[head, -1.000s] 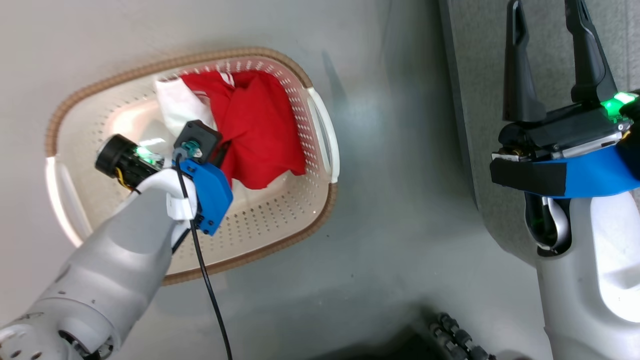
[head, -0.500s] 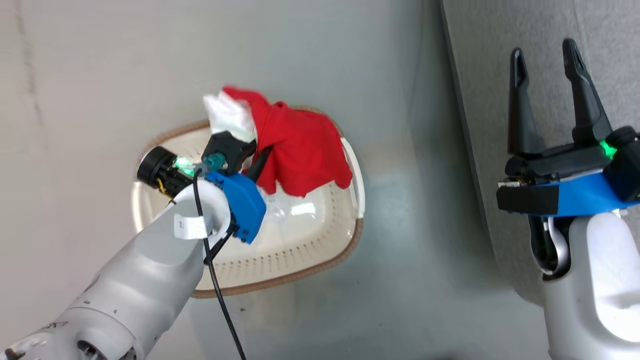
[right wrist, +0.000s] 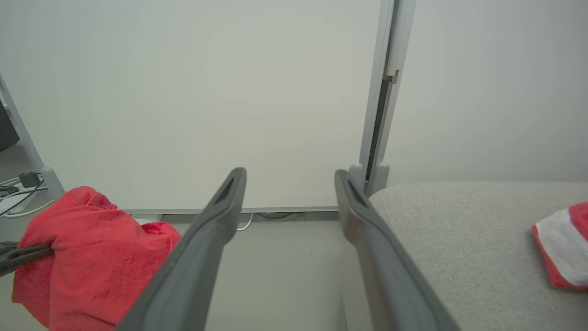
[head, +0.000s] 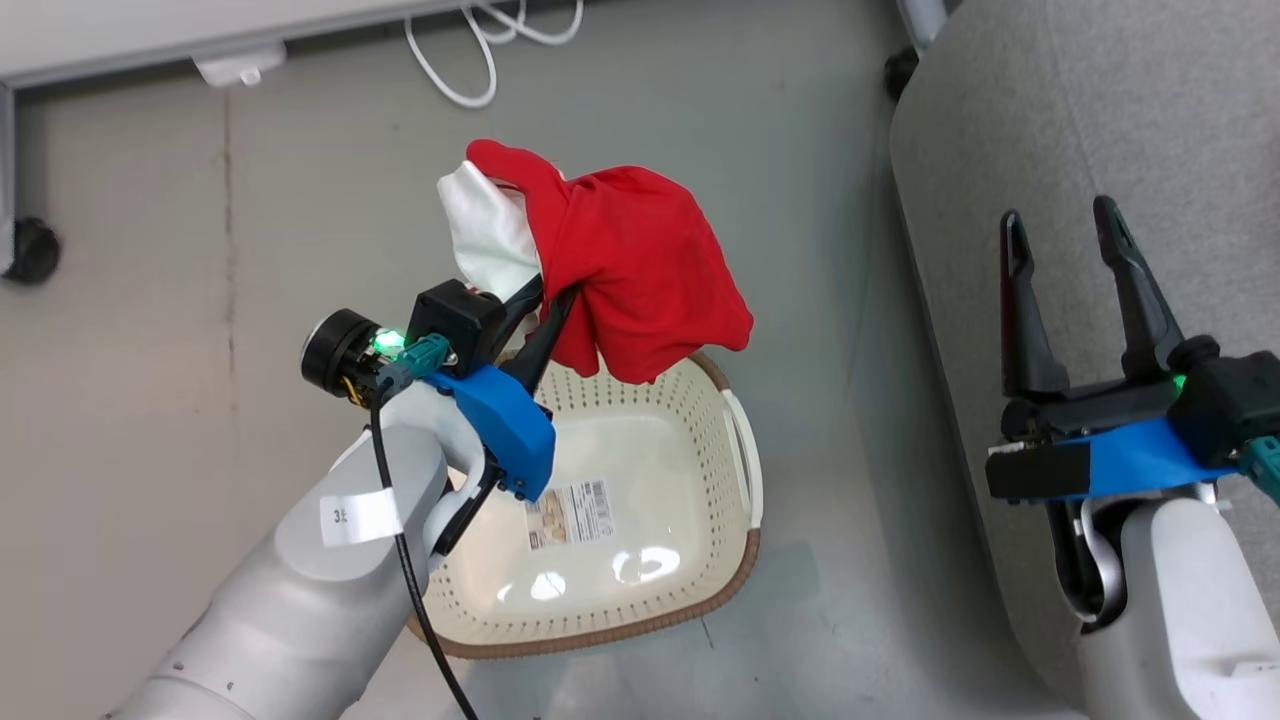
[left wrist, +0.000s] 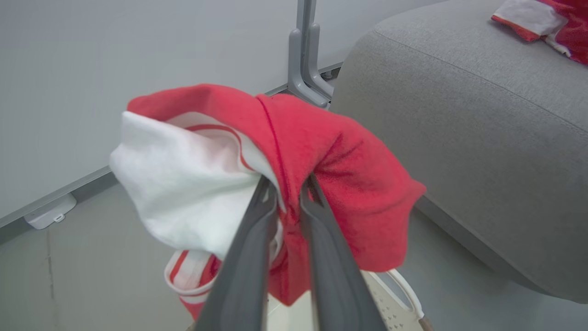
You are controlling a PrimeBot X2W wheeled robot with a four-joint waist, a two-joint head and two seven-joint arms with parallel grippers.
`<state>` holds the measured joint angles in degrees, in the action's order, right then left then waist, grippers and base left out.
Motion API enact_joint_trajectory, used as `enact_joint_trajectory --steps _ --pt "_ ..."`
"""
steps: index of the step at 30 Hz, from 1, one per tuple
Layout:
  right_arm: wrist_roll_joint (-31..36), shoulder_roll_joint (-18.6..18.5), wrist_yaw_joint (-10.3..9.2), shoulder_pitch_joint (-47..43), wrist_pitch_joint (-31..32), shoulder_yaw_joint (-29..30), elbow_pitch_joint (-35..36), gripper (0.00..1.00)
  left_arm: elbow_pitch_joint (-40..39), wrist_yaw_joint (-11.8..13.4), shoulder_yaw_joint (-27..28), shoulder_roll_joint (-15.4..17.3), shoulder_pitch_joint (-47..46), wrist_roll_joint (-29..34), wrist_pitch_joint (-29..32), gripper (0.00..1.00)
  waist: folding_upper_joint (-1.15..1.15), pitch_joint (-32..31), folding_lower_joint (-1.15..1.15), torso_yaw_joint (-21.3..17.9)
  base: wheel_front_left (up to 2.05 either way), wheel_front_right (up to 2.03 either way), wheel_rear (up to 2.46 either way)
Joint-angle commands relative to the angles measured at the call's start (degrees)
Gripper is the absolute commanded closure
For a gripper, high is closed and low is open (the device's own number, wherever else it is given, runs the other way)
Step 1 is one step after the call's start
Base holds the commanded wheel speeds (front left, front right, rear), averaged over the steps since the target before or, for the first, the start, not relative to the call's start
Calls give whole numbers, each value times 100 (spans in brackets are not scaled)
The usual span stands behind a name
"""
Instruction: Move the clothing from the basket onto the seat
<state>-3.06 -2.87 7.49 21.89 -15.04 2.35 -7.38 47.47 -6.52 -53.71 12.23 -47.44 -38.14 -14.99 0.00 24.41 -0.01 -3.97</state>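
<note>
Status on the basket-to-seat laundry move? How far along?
Done: the first garment lies on the seat. In hand: the left gripper is shut on the second garment, holding it above the basket, which looks empty apart from a label. Left: carry it over to the seat and release. The right gripper is open over the seat's edge, holding nothing.

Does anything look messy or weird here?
Nothing is spilled or broken. The oddest thing: a red garment hangs in a bunch from the shut left gripper, above the basket. A second garment lies crumpled on the seat. The right gripper is open with nothing in it.
</note>
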Motion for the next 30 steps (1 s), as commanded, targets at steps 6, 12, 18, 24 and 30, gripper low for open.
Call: enact_joint_trajectory --steps 6,12,18,24,30 --pt "15 -2 1 -452 -22 63 -143 0 -385 0 566 -106 357 481 -28 100 0 -888 1 80 0 0 0" --pt "-42 -2 1 -788 -22 82 -221 0 -552 -41 804 -227 576 761 -28 100 0 -1376 1 59 0 0 0" --pt "-54 -2 1 -1066 -22 126 -261 0 -705 -68 920 -320 687 927 -27 100 0 -1706 1 89 0 0 0" --pt "-70 -2 1 -1262 -22 176 -297 0 -864 -86 942 -384 732 1022 -27 100 0 -1963 1 163 0 0 0" --pt "-97 -2 1 -1373 -22 168 -300 0 -1001 -97 918 -400 804 1046 -28 100 0 -2122 1 231 0 0 0"
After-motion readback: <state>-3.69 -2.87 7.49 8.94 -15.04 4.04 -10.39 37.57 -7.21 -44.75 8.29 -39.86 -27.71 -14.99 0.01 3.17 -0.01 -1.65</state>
